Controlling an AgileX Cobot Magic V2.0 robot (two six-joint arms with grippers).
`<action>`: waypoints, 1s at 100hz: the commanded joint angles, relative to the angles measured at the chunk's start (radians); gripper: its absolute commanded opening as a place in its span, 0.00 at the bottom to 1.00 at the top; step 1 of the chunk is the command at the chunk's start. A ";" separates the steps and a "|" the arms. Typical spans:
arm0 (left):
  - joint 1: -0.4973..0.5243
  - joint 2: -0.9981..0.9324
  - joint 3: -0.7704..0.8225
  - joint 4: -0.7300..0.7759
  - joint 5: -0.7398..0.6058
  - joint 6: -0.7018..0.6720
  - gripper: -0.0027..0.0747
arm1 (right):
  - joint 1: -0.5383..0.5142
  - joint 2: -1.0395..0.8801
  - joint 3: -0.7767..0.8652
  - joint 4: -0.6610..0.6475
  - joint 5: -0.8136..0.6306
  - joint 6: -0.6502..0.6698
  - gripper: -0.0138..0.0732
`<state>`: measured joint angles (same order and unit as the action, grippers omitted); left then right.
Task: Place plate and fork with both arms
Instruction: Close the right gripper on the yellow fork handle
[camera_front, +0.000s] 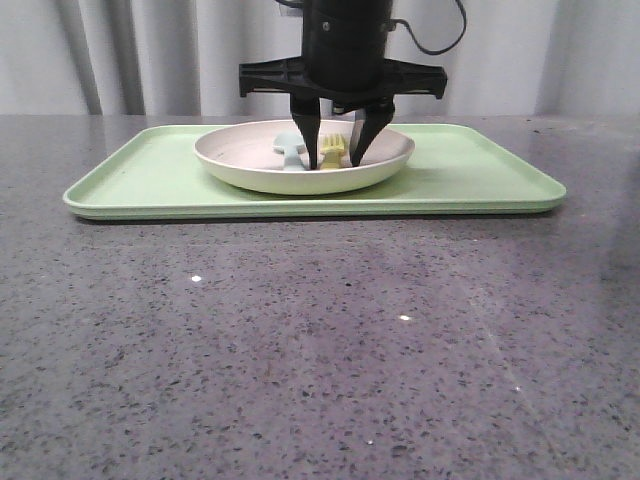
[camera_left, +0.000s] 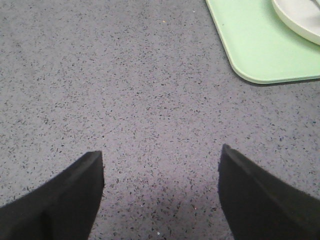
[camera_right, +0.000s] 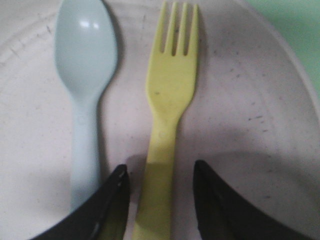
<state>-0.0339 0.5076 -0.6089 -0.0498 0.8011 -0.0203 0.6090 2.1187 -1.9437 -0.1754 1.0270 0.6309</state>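
The cream-pink plate (camera_front: 300, 180) sits in the middle of the light-green tray (camera_front: 480, 180). The yellow fork (camera_front: 333, 152) lies in the plate beside a pale blue spoon (camera_front: 290, 150). My right gripper (camera_front: 334, 164) reaches down into the plate, open, with its fingers on either side of the fork. In the right wrist view the fork (camera_right: 172, 85) has its handle between the fingers of the right gripper (camera_right: 160, 166), with a small gap on each side. The spoon (camera_right: 85, 55) lies just outside one finger. My left gripper (camera_left: 161, 150) is open and empty over bare table; it does not show in the front view.
The left wrist view shows a rounded corner of the tray (camera_left: 250, 45) and a bit of the plate's rim (camera_left: 300, 15) beyond the left gripper. Speckled grey tabletop (camera_front: 320, 350) stretches in front of the tray. A grey curtain hangs behind.
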 joint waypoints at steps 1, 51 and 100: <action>0.002 0.006 -0.026 -0.004 -0.065 -0.012 0.65 | -0.003 -0.051 -0.030 -0.013 -0.029 0.002 0.54; 0.002 0.006 -0.026 -0.004 -0.065 -0.012 0.65 | -0.003 -0.051 -0.030 -0.009 -0.026 0.006 0.34; 0.002 0.006 -0.026 -0.004 -0.065 -0.012 0.65 | -0.003 -0.051 -0.030 -0.009 -0.026 0.007 0.25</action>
<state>-0.0339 0.5076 -0.6089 -0.0498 0.8011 -0.0203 0.6090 2.1209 -1.9474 -0.1629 1.0188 0.6400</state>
